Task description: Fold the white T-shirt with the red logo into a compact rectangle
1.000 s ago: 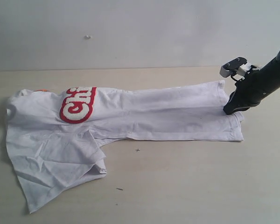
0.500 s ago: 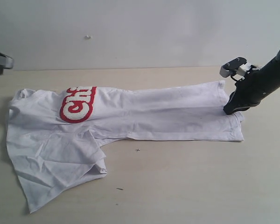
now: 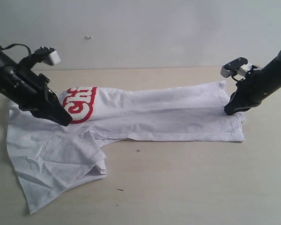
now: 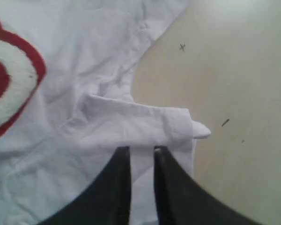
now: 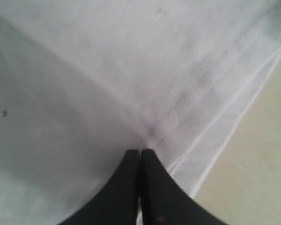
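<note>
Exterior view: a white T-shirt [image 3: 154, 115] lies on a pale counter [image 3: 187, 187], folded lengthwise into a long band that runs from left to right. At the left end a loose, wrinkled part of the shirt fans out toward the near edge. The red logo [image 3: 82, 101] sits on the band near the left end, and the fold hides part of it. The left arm [image 3: 18, 82] slants down over that end, with the left jaws low over the cloth just beside the logo's near edge. The right arm [image 3: 262, 82] reaches in from the right, and the right jaws rest on the shirt's right end, close to its hem.

Left wrist view: the left jaws stand a narrow gap apart with nothing between them. Just past their tips lies a folded flap of white cloth [image 4: 140, 124]. The logo [image 4: 9, 84] is off to one side and bare counter [image 4: 234, 70] to the other. Whether the tips touch the cloth cannot be told.

Right wrist view: the right jaws are pressed fully together at the stitched hem [image 5: 201, 89]. Creases in the cloth draw in toward their tips, so they appear to pinch the fabric there. Counter [image 5: 267, 154] shows just beyond the shirt's edge.
</note>
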